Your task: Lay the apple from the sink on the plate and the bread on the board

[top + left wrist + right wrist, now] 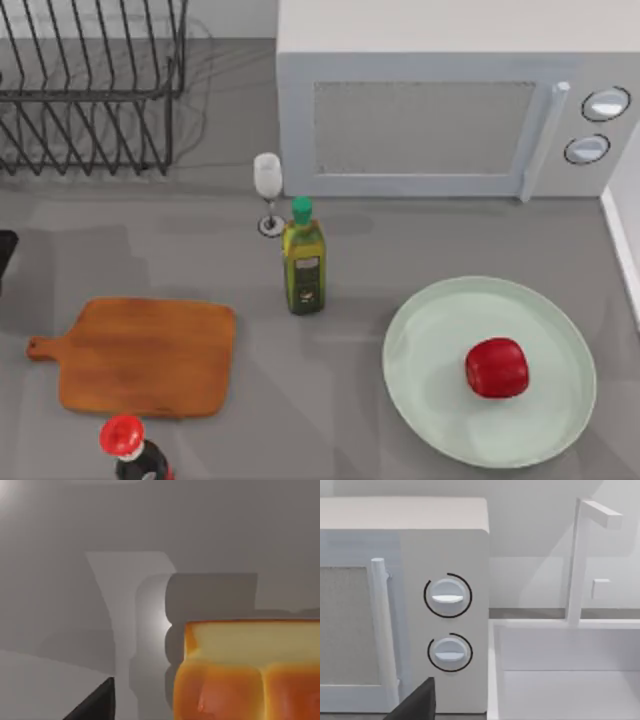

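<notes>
The red apple (497,367) lies on the pale green plate (430,330) at the table's right front, a little right of the plate's middle. The wooden board (150,355) lies bare at the left front, handle pointing left. The bread (250,670), golden-brown on top with cream sides, rests on the grey surface close in front of my left gripper (95,705), apart from it. A dark sliver of my left arm (4,255) shows at the top view's left edge. My right gripper (417,700) hangs facing the microwave and the white sink (560,680).
A microwave (430,120) stands at the back, a wire dish rack (90,90) at the back left. A wine glass (268,190) and a green-capped oil bottle (303,262) stand mid-table. A red-capped dark bottle (128,445) is at the front, near the board. A white faucet (577,560) rises over the sink.
</notes>
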Tool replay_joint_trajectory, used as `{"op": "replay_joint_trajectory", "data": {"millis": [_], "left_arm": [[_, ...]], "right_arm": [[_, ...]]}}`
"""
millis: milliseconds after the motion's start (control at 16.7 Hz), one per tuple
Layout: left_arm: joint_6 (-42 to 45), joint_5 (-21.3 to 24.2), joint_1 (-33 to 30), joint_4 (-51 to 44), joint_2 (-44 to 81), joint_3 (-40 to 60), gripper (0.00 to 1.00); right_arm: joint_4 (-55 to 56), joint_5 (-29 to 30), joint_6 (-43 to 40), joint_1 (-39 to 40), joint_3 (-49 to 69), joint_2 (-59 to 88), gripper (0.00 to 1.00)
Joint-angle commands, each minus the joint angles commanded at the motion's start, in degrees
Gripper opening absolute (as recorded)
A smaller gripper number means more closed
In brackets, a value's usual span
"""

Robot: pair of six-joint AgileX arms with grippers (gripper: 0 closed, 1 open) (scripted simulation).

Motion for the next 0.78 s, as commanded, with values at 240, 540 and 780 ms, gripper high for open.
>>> {"op": "replay_joint_trajectory", "data": {"millis": [240,540,780], "left_arm": [[0.1,0.0,0.1,3.8,1.7,-2.1,1.00],[0.1,0.0,0.1,3.8,1.7,-2.1,0.85],[0.1,0.0,0.1,3.8,1.7,-2.1,0.55]], "right_arm": [[0.0,0.0,0.0,0.0,0.0,0.0,1.00],[0.0,0.0,0.0,0.0,0.0,0.0,1.00],[0.0,0.0,0.0,0.0,0.0,0.0,1.00]]}}
